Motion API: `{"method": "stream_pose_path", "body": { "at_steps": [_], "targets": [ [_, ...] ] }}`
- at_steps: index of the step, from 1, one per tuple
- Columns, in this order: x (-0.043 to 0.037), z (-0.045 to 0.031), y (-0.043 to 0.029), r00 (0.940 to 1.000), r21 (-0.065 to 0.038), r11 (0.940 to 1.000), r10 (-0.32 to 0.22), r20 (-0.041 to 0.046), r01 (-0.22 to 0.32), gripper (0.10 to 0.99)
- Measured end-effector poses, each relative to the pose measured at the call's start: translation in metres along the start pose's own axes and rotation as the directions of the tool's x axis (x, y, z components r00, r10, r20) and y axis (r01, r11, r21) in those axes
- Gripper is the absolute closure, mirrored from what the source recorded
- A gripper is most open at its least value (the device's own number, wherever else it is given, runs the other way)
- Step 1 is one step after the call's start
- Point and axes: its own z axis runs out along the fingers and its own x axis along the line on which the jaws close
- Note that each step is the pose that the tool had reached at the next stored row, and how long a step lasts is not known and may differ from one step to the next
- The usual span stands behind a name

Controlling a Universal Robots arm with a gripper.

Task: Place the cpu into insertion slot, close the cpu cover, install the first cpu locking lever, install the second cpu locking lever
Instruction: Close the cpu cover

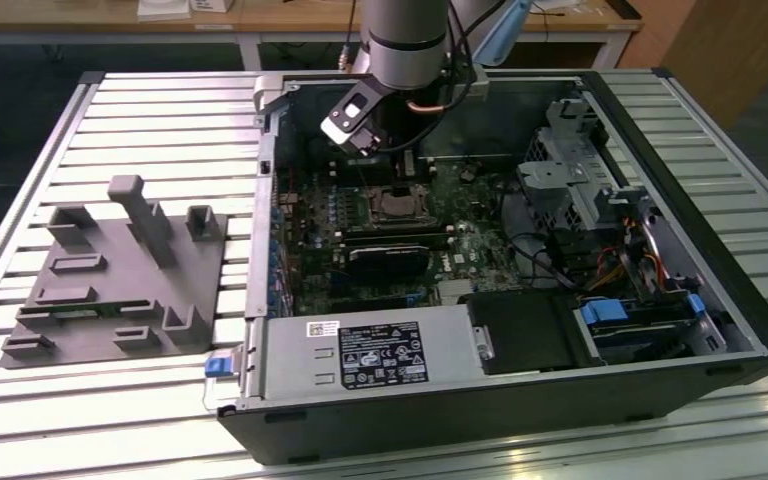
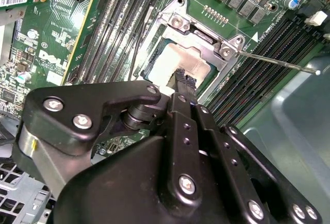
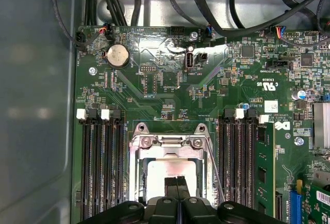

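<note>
A broad table [image 1: 157, 110] of ribbed, pale metal slats carries a black steel computer case [image 1: 491, 415] lying open on its side across the middle and the exterior view's right. The silver-grey cylindrical arm [image 1: 404, 40] comes in from the upper middle of the exterior view and bends steeply down into the case's upper part, its wrist tilted toward the board. On the exterior view's left sits a matt grey moulded fixture [image 1: 104, 280] with blocky posts and pockets. Inside the case a glossy green circuit board [image 3: 154, 80] is packed with small parts, and long black memory slots [image 3: 100, 167] run along both sides of the insertion slot [image 1: 395, 205], a small square socket just below the arm's wrist. In both wrist views the cpu cover [image 3: 167, 142], a thin silvery frame of stamped metal, lies down flat on the socket, and the cpu [image 3: 164, 172] rests inside it, its smooth pale top showing through the square window. A thin wire lever [image 2: 278, 63] slants away from one corner of the cover, out over the memory slots. The black, bolted claw [image 3: 177, 185] is clenched, its two narrow fingers pressed together with nothing seen between them, their tips directly over the cpu's top.
</note>
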Motion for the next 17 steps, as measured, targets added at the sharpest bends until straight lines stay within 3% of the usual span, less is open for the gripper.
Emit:
{"method": "stream_pose_path", "body": {
  "at_steps": [5,9,12,17],
  "targets": [
    [0.0000,0.0000,0.0000,0.9976,-0.001,0.9976,-0.070,-0.0035,0.070,0.980],
    [0.0000,0.0000,0.0000,0.9898,-0.003,0.9898,-0.142,-0.0070,0.142,0.980],
    [0.0000,0.0000,0.0000,0.9807,-0.004,0.9807,-0.195,-0.0095,0.195,0.980],
    [0.0000,0.0000,0.0000,0.9587,-0.006,0.9588,-0.284,-0.0136,0.284,0.980]
  ]
}}
